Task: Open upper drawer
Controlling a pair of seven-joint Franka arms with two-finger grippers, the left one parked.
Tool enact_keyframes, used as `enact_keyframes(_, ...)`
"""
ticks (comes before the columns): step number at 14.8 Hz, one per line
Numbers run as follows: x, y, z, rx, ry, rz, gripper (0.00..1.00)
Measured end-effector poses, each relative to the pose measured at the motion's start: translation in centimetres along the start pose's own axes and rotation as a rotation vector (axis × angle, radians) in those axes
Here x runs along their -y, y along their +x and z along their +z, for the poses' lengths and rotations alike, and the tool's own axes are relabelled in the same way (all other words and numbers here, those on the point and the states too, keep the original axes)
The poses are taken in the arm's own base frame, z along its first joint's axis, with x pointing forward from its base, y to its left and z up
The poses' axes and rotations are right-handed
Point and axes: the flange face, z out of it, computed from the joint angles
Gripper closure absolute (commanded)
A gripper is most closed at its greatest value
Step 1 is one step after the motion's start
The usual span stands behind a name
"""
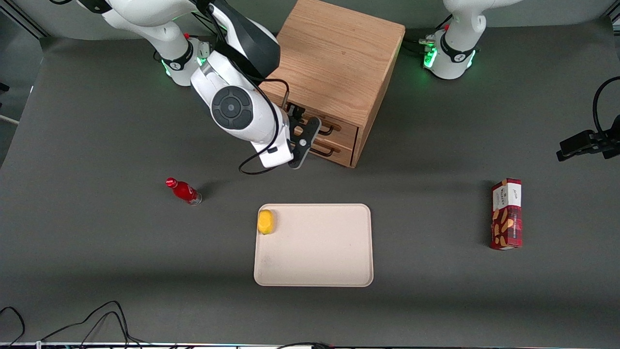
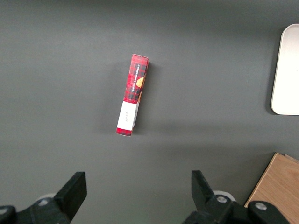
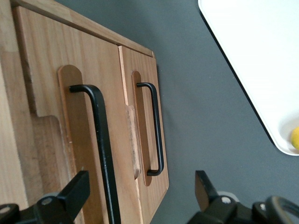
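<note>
At the table's edge nearest the robot bases, the light oak wooden cabinet (image 1: pixel 334 68) stands with its two drawer fronts turned toward the front camera, and the black two-finger gripper (image 1: pixel 304 140) of the right arm hangs just in front of them. The upper drawer (image 3: pixel 56 116), a light oak wooden front with a black wire pull handle (image 3: pixel 100 149), appears shut, flush with the lower drawer (image 3: pixel 142 126) beneath it. In the right wrist view the fingers are spread wide, one fingertip (image 3: pixel 74 189) beside the upper handle and the other well clear of the cabinet over the dark grey table (image 3: pixel 196 116), pinching nothing.

To do this step well, I judge the gripper should shift so the upper bar sits midway between the fingers, advance until the tips pass the bar, then close and pull straight out along the drawer's travel. The lower handle (image 3: pixel 156 130) lies close by, so the wrong bar is the main risk.

A beige rectangular plastic tray (image 1: pixel 334 271) holding a small yellow fruit-like thing (image 1: pixel 265 221) lies nearer the front camera.
</note>
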Motion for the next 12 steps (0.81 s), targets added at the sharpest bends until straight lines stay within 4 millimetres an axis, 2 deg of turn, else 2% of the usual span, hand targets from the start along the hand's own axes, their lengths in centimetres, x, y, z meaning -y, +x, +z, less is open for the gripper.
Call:
enact_keyframes(8,1.3,-0.2,2.6,-0.001,-0.004,-0.017,0.0)
enact_keyframes(12,1.5,-0.3,3.1,-0.005,-0.008,-0.019,0.0)
